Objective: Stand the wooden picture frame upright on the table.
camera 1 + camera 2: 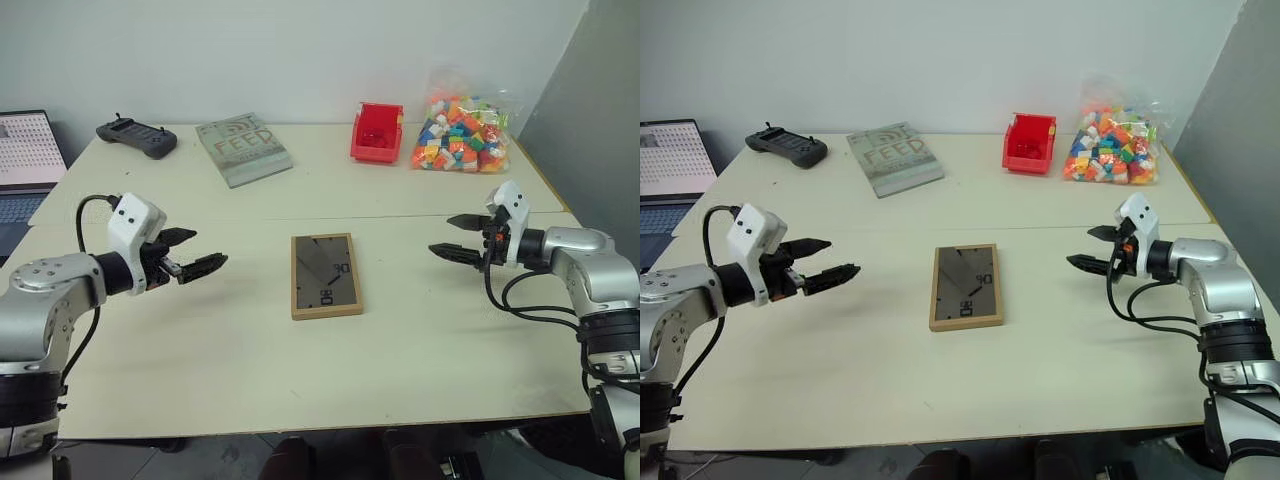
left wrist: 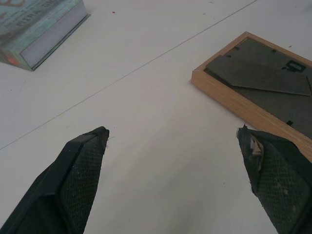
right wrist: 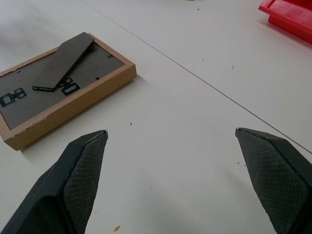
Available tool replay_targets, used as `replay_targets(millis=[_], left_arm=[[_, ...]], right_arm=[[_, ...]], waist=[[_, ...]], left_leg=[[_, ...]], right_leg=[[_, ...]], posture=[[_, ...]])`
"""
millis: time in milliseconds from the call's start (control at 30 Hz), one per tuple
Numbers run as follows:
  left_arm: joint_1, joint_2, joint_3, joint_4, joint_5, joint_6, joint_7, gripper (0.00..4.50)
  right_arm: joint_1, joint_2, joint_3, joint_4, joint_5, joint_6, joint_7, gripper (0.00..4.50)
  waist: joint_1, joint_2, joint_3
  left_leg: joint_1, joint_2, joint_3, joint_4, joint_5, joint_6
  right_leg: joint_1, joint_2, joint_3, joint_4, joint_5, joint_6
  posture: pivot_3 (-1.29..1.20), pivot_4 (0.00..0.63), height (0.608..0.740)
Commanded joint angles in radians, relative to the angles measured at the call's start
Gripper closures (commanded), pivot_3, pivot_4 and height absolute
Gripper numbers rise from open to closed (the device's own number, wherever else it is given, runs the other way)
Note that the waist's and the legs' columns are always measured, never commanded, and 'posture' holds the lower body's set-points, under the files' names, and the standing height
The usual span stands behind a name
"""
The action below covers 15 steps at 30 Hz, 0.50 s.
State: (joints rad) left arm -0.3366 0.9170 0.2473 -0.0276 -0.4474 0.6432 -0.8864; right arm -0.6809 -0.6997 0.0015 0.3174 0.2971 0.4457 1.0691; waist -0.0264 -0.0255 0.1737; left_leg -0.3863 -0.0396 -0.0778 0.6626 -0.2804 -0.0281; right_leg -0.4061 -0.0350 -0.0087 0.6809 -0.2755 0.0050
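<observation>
frame (image 1: pixel 325 275): lying flat, face down, dark back panel and stand up, mid surface (image 1: pixel 240 380), just this side of the seam
left gripper (image 1: pixel 195 252): hovers off to the frame's left, jaws spread wide, nothing in them
right gripper (image 1: pixel 458 237): off to the frame's right, jaws released too, empty
far side: book (image 1: pixel 243 148), controller (image 1: pixel 137 136), red bin (image 1: pixel 377 133), bag of bricks (image 1: pixel 462 135)

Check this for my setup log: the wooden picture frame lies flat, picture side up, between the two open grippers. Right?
Not quite. The wooden picture frame lies flat on the table back side up: the right wrist view shows its dark panel and stand. It does lie between the left gripper and right gripper, jaws open.
</observation>
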Motion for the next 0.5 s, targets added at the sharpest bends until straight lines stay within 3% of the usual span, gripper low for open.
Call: replay_targets(millis=[33,333,400,500], left_arm=[[-0.011,0.017,-0.001,-0.018,0.012,-0.031,-0.014,0.0],[-0.034,0.0,-0.017,0.02,0.015,-0.032,-0.019,0.0],[-0.065,-0.039,-0.022,0.053,0.032,-0.064,0.021,0.36],[-0.096,-0.12,-0.027,0.076,0.035,-0.073,0.086,0.91]], right_arm=[[-0.014,-0.012,-0.023,-0.049,0.019,0.002,0.014,0.03],[-0.028,-0.003,0.003,-0.041,-0.005,-0.013,0.019,0.03],[-0.028,0.017,0.024,-0.027,-0.015,-0.034,0.023,0.0],[-0.031,0.078,0.044,-0.006,-0.042,-0.047,-0.042,0.55]], waist=[[0.0,0.0,0.0],[0.0,0.0,0.0],[0.0,0.0,0.0],[0.001,0.0,0.0]], left_leg=[[0.0,0.0,0.0,0.0,0.0,0.0],[0.0,0.0,0.0,0.0,0.0,0.0],[0.0,0.0,0.0,0.0,0.0,0.0],[0.0,0.0,0.0,0.001,0.0,0.0]], right_leg=[[0.0,0.0,0.0,0.0,0.0,0.0],[0.0,0.0,0.0,0.0,0.0,0.0],[0.0,0.0,0.0,0.0,0.0,0.0],[0.0,0.0,-0.001,0.001,0.0,0.0]], posture=[[0.0,0.15,0.74],[0.0,0.15,0.74],[0.0,0.15,0.74],[0.0,0.15,0.74]])
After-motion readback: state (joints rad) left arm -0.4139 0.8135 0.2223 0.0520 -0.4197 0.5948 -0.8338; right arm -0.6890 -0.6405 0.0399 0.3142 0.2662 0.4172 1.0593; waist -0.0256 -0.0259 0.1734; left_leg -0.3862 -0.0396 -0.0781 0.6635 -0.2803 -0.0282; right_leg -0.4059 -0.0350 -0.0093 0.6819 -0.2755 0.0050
